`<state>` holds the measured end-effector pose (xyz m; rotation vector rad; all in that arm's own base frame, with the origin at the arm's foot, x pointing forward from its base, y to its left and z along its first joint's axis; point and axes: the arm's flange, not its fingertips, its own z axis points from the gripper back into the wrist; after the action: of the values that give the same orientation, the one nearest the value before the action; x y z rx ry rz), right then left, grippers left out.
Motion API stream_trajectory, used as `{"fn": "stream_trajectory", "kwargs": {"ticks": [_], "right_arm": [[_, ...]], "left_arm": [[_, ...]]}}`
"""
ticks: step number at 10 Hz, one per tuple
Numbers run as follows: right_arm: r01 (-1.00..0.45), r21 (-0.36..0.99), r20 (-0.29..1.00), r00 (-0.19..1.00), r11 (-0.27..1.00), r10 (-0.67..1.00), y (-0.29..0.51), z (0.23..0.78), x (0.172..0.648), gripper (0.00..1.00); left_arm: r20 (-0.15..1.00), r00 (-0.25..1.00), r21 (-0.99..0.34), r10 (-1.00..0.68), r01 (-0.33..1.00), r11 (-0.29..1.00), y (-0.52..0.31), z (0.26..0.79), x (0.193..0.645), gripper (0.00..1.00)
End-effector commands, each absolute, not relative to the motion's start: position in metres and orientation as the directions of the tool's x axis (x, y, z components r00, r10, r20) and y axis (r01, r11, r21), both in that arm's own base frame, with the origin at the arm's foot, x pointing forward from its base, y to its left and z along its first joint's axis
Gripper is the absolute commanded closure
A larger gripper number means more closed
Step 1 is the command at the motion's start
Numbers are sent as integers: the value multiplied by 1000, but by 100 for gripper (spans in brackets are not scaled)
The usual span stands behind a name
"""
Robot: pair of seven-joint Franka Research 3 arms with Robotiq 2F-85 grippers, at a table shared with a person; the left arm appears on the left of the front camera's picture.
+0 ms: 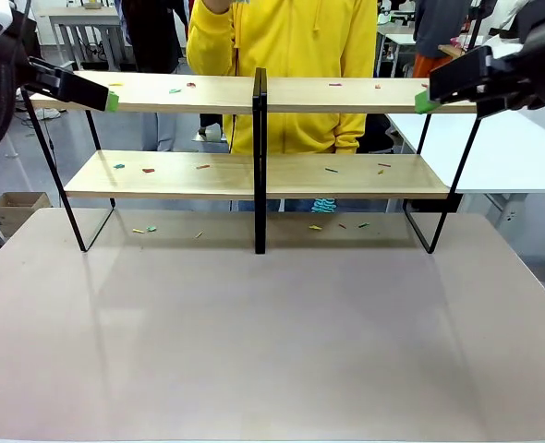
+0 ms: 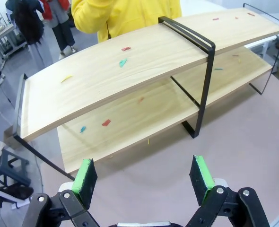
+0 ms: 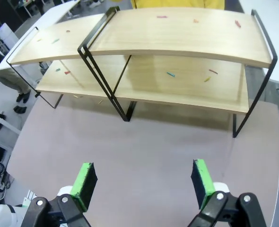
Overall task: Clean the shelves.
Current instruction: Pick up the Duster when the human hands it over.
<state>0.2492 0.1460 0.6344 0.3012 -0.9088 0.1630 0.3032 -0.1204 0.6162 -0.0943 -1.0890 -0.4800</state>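
Observation:
The shelves (image 1: 217,93) stand across the far half of the grey-brown table: two long light-wood boards on a thin black frame with a black centre upright (image 1: 260,157). Small coloured scraps (image 1: 175,90) lie scattered on both boards. My left gripper (image 1: 106,98) hovers by the upper board's left end, and my right gripper (image 1: 426,98) by its right end. In the left wrist view the left gripper (image 2: 143,175) is open and holds nothing, looking down at the shelves (image 2: 130,71). The right gripper (image 3: 143,178) is likewise open above the table, short of the shelves (image 3: 177,33).
A person in a yellow hoodie (image 1: 291,37) stands right behind the shelves. A few scraps (image 1: 143,230) lie on the tabletop under the lower board. The near tabletop (image 1: 272,341) is bare. A white table (image 1: 522,148) stands at the right.

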Motion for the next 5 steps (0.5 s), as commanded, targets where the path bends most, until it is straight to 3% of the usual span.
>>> {"fn": "stream_trajectory", "kwargs": {"ticks": [1, 5], "right_arm": [[-222, 152, 803, 597, 963, 10, 155, 639, 246, 0], [-249, 62, 838, 539, 966, 85, 165, 647, 230, 0]], "left_arm": [[883, 359, 150, -303, 397, 906, -99, 531, 247, 0], [882, 363, 142, -302, 406, 903, -99, 530, 251, 0]]}}
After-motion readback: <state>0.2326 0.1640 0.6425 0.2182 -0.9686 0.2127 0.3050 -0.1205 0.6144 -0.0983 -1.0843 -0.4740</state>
